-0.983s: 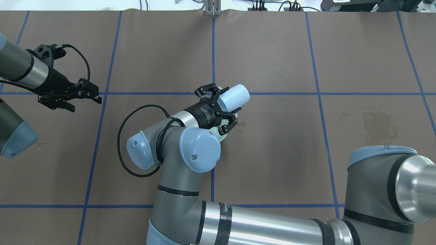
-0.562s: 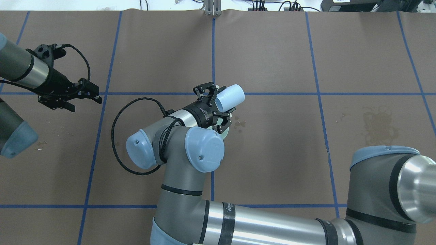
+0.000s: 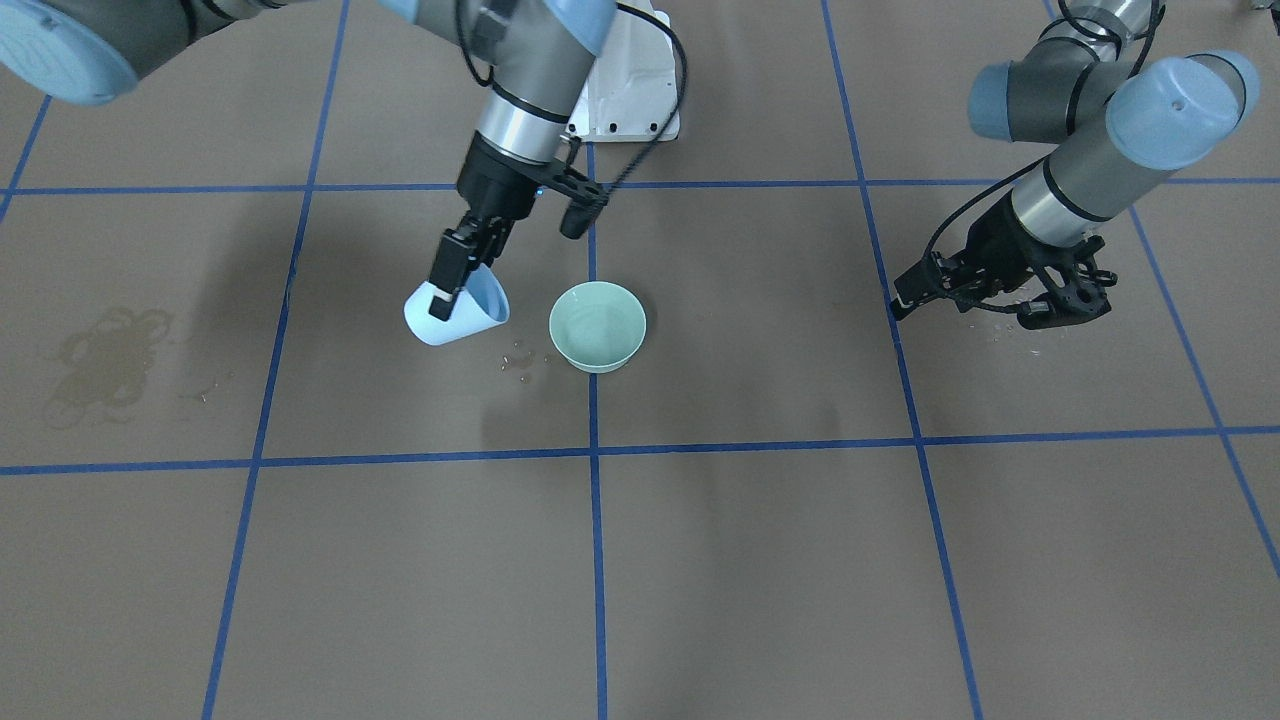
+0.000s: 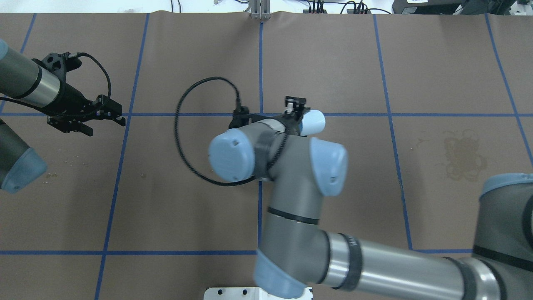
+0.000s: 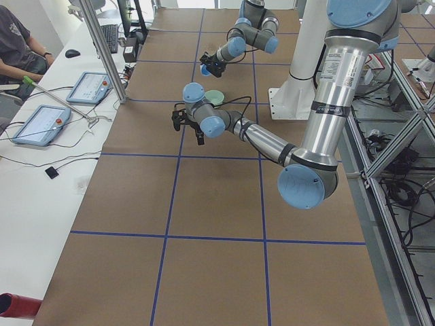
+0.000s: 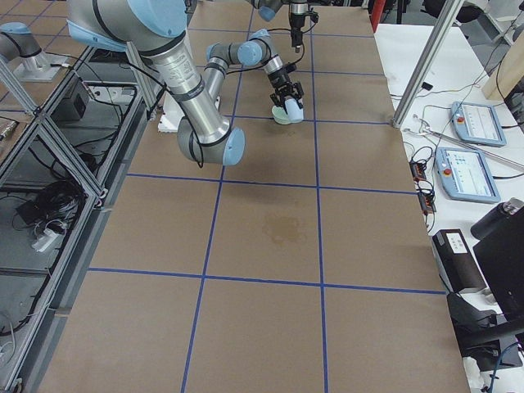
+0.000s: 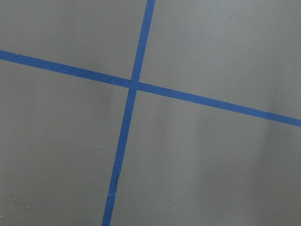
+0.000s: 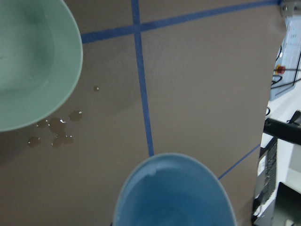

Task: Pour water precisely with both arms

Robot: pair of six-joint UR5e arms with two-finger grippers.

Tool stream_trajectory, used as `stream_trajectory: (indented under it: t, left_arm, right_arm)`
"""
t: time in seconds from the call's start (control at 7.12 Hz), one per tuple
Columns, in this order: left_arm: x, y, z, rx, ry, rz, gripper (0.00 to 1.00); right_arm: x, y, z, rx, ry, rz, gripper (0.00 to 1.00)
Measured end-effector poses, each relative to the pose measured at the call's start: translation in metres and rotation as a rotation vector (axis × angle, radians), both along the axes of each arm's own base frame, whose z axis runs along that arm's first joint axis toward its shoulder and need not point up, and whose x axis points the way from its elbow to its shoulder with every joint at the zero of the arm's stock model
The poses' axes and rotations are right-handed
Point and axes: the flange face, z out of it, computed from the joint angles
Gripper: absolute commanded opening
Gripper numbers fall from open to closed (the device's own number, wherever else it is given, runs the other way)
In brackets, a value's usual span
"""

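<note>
**Cup tipped beside the bowl, drops on the table**

The right gripper point(image 3: 452, 292) clasps a pale blue cup point(image 3: 440, 325) by its wall, one finger point(image 3: 446, 272) pressed on the outside. The cup is tilted, its mouth turned toward a green bowl point(image 3: 592, 359) just beside it. Cup and bowl are apart. Whether the cup's base touches the table point(image 3: 800, 560) cannot be told.

The water point(image 8: 59, 126) shows as a cluster of small glinting drops on the brown table, between cup and bowl. From the right wrist, the cup's inside looks blue and bare, and the bowl's inner wall carries a faint shiny line.

The right arm point(image 4: 300, 208) bends over the table's middle and hides the bowl from overhead. The left arm point(image 4: 25, 83) is well off to its own side. The left gripper point(image 4: 106, 125) hangs over blue tape lines, fingers spread and holding nothing. A dark stain point(image 3: 105, 350) marks the table on the robot's right.
</note>
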Motion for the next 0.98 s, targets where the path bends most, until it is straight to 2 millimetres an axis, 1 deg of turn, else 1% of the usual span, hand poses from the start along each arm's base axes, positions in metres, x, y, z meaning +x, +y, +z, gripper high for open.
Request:
stream_trajectory:
  t: [0.14,0.28,0.42,0.7,0.84,0.98]
  left_arm:
    - [0.000,0.000,-0.003,0.003,0.003,-0.002,1.00]
    - [-0.001,0.000,-0.005,0.006,0.005,-0.003,1.00]
    - [-0.001,0.001,-0.008,0.008,0.007,-0.005,1.00]
    - [-0.002,0.001,-0.012,0.013,0.011,-0.007,1.00]
    - [-0.002,0.002,-0.012,0.014,0.012,-0.007,1.00]
    - [-0.002,0.002,-0.013,0.015,0.013,-0.007,1.00]
  right_arm:
    - [0.047,0.000,0.027,-0.064,-0.139,0.093,0.00]
    - [0.084,-0.005,0.052,-0.130,-0.260,0.163,0.00]
    - [0.116,-0.010,0.079,-0.184,-0.352,0.211,0.00]
    - [0.173,-0.018,0.133,-0.250,-0.464,0.257,0.00]
    - [0.200,-0.016,0.165,-0.266,-0.507,0.271,0.00]
    - [0.223,-0.011,0.197,-0.281,-0.563,0.292,0.00]
